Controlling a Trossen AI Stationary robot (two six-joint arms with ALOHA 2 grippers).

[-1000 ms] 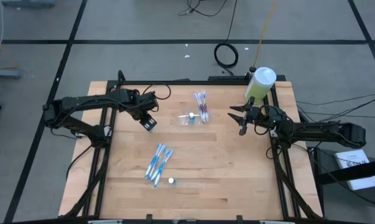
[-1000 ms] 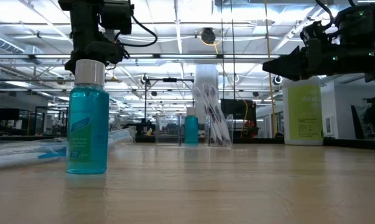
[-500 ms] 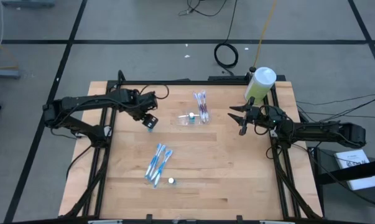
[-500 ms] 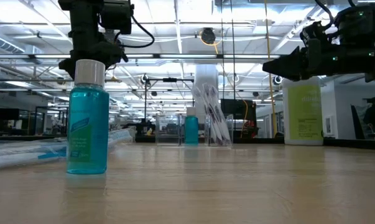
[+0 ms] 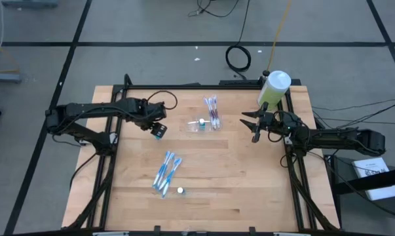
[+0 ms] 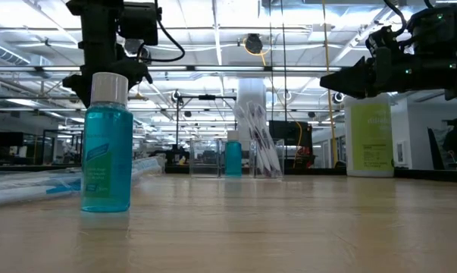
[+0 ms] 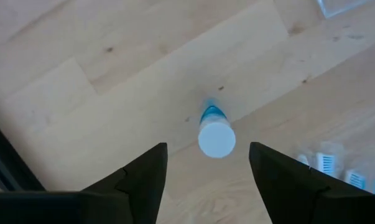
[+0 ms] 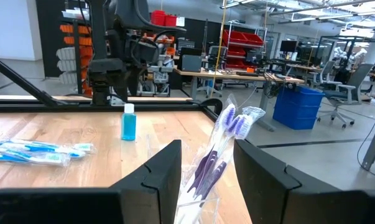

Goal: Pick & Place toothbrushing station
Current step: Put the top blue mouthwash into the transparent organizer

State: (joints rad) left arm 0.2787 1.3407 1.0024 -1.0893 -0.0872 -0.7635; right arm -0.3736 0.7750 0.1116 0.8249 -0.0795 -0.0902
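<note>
Colours on the table right now

Pale wood-grain table [image 5: 236,177]; teal-blue little bottle [image 6: 106,142] with a white cap; pale green big bottle [image 5: 274,88], white lid; blue-and-white toothbrushes [image 5: 166,172]; purple-and-white toothbrushes [image 8: 219,148]; black fingers [image 7: 143,180].

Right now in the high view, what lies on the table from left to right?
Left gripper with its jaws open over a small blue bottle → packaged blue toothbrushes → purple toothbrush pack → right gripper → green bottle.

Two dark jointed arms, looping black cables, blunt wedge-shaped fingers [image 7: 143,180].
</note>
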